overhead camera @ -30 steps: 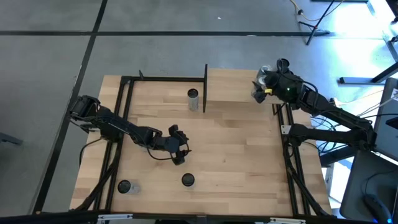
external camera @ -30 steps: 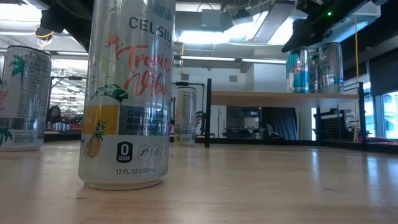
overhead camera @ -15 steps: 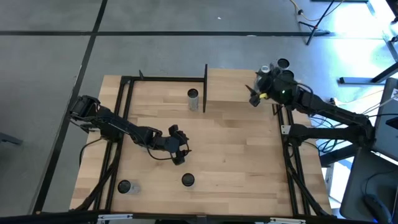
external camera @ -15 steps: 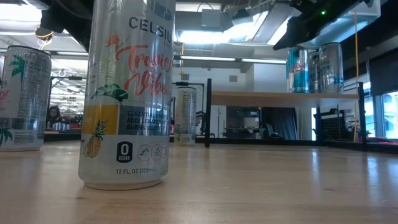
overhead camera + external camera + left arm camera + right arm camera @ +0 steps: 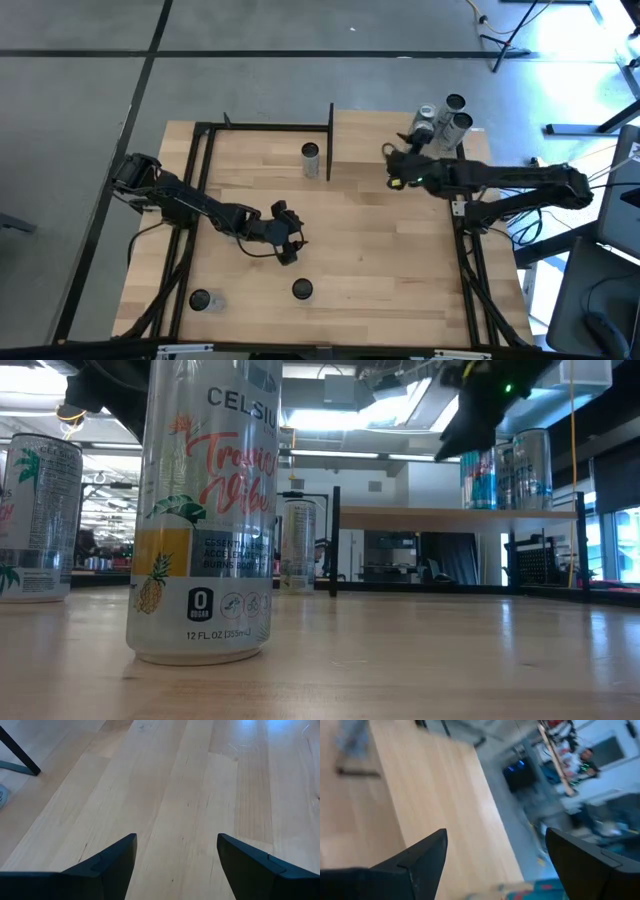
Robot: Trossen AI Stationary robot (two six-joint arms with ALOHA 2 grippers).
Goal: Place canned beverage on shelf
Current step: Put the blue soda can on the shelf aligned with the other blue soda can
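The shelf (image 5: 365,135) is a raised light-wood board on black posts at the table's far right; it also shows in the low view (image 5: 440,515). Three cans (image 5: 455,112) stand upright on its far right end, and they show in the low view too (image 5: 505,468). My right gripper (image 5: 390,168) is open and empty above the shelf's near edge, left of those cans; its wrist view (image 5: 495,835) shows nothing between the fingers. My left gripper (image 5: 293,236) is open and empty over the table's middle left, as its wrist view (image 5: 175,837) shows.
One can (image 5: 310,155) stands on the table beside the shelf's black left post (image 5: 330,140). Two more cans stand near the table's near edge: one (image 5: 302,289) close to the low camera (image 5: 205,510) and one (image 5: 200,300) at the near left (image 5: 35,515).
My right gripper has drawn back from the cans on the shelf's far right end, going toward the table's left and near edges. The cans stay upright on the shelf, and one that the arm covered now shows.
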